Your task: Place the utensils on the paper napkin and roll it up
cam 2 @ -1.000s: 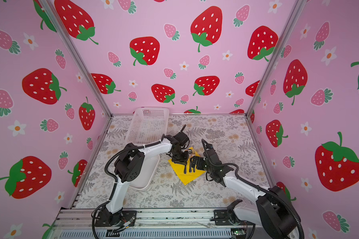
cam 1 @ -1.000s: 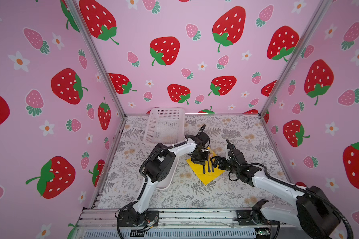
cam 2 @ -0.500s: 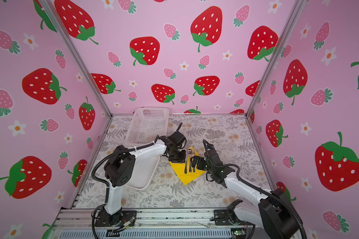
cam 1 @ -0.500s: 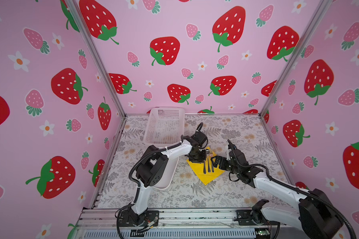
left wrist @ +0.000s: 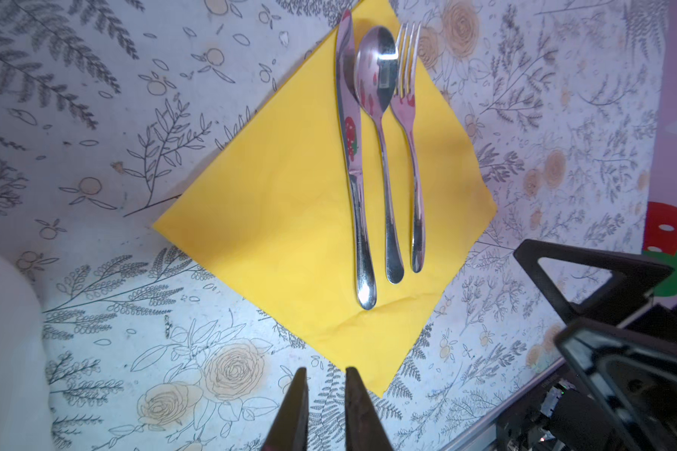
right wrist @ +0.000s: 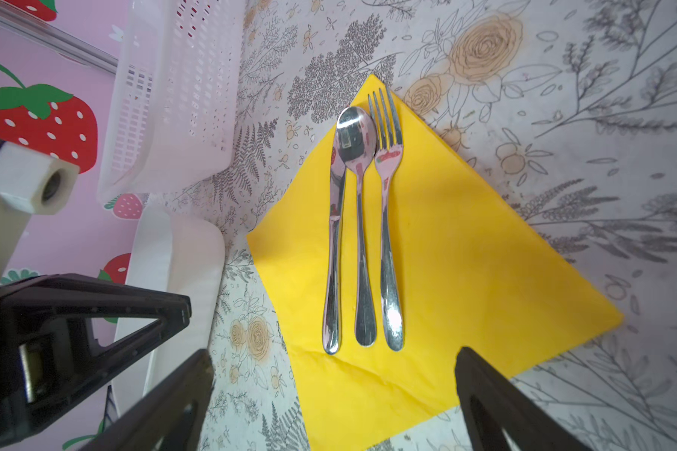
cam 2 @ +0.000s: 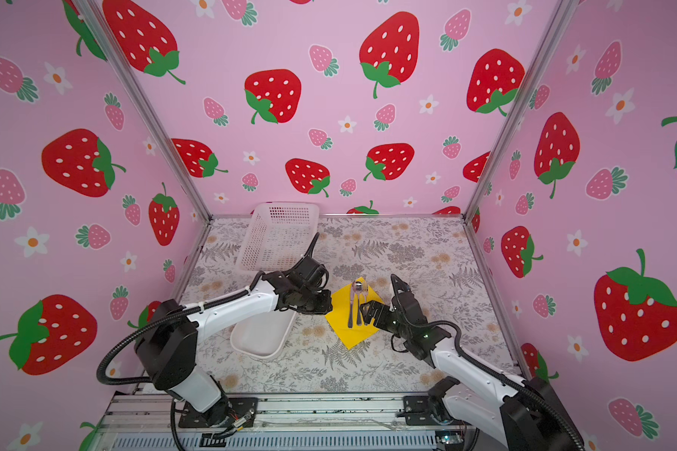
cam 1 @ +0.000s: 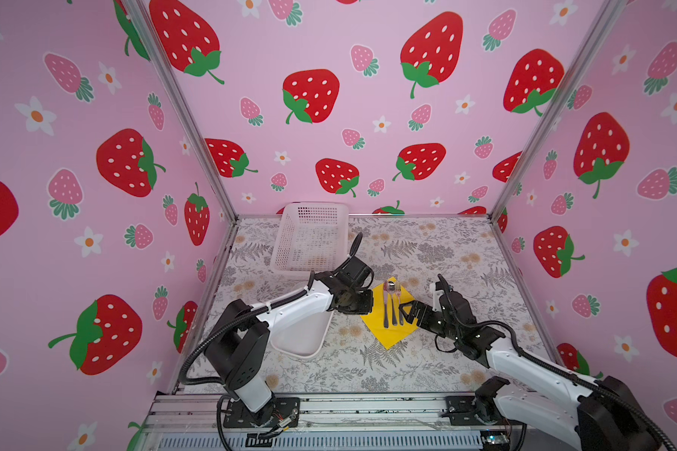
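Napkin [cam 1: 387,337] flat on table [cam 1: 446,254] | my right gripper [right wrist: 335,353] spread wide, empty, at its edge | my left gripper [left wrist: 323,371] narrow gap, empty, gap seen only from its wrist view | utensils [left wrist: 384,156] side by side on it.

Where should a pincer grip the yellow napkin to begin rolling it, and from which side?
Probably the napkin at its bare corner beside the knife, coming in low from the left. The sheet lies flat and the utensils sit parallel, off that flap.
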